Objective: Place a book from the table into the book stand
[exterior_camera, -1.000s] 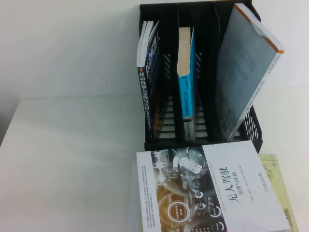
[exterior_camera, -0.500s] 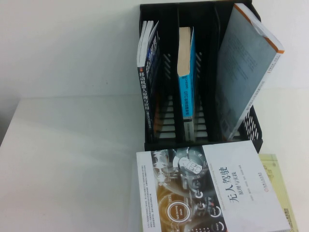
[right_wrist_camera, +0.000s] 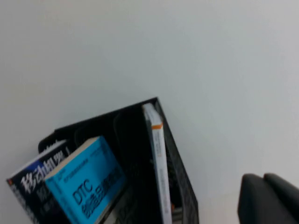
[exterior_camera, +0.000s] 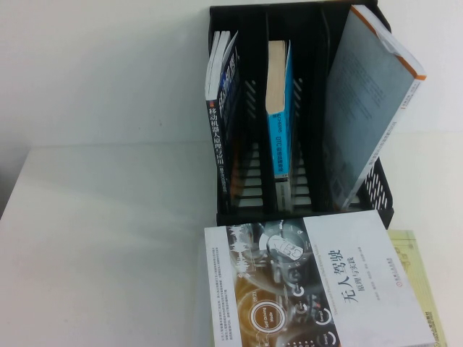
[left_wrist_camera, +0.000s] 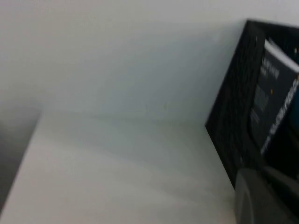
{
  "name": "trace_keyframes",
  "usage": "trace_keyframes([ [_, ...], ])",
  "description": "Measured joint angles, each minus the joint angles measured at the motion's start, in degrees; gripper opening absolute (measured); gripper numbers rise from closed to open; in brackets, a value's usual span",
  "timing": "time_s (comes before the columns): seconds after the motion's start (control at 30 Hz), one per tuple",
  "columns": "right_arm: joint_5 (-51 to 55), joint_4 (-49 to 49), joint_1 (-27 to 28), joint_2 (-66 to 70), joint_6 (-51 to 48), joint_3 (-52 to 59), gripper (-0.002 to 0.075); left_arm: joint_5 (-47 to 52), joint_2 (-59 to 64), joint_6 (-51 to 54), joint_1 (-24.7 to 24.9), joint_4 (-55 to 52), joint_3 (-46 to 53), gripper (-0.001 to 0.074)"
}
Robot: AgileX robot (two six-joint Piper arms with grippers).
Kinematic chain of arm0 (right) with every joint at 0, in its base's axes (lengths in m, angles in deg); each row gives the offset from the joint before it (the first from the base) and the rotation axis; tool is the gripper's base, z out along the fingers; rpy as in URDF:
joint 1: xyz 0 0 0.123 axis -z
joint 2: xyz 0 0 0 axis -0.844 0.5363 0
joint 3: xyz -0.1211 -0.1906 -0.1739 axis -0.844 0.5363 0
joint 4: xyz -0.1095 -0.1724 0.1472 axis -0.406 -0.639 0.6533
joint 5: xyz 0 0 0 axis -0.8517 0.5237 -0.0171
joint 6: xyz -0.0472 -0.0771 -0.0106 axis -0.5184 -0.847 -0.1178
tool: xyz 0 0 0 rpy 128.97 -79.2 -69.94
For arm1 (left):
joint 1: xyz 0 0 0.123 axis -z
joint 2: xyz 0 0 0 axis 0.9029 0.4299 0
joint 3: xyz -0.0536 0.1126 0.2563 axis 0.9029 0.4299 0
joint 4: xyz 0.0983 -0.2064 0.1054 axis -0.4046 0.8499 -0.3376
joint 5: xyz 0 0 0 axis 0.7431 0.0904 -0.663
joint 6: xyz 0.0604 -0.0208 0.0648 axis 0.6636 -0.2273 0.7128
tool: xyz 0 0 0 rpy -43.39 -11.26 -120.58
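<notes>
The white book [exterior_camera: 311, 282] with a grey and bronze collage and a black title lies flat on the white table [exterior_camera: 108, 238], just in front of the black book stand [exterior_camera: 246, 215]. Neither gripper shows in the high view. In the left wrist view, part of my left gripper [left_wrist_camera: 261, 196] is a dark blur beside the stand's perforated side [left_wrist_camera: 233, 116]. In the right wrist view, my right gripper [right_wrist_camera: 268, 198] is shut and empty, raised near the stand's right wall [right_wrist_camera: 180, 172].
The stand holds a dark-spined book [exterior_camera: 221, 130] on the left, a blue book [exterior_camera: 278, 123] in the middle and a grey-covered book [exterior_camera: 369, 101] leaning on the right. A pale yellow-green book [exterior_camera: 416, 275] lies partly under the white book.
</notes>
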Motion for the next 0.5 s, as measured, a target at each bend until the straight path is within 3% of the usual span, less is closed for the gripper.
trace_keyframes([
  [0.13,12.5,0.4,0.0,8.6,-3.2,-8.8,-0.0001,6.3,8.5,-0.9,0.0,6.8,-2.9,-0.0003],
  [0.3,26.5,0.4,0.0,24.9,-3.7,-17.4,-0.0001,7.4,18.5,-0.6,0.0,17.9,-3.2,-0.0003],
  [0.5,27.6,2.3,0.0,40.2,-5.2,-20.6,-0.0001,8.5,25.9,9.2,0.0,31.7,-3.3,-0.0003],
])
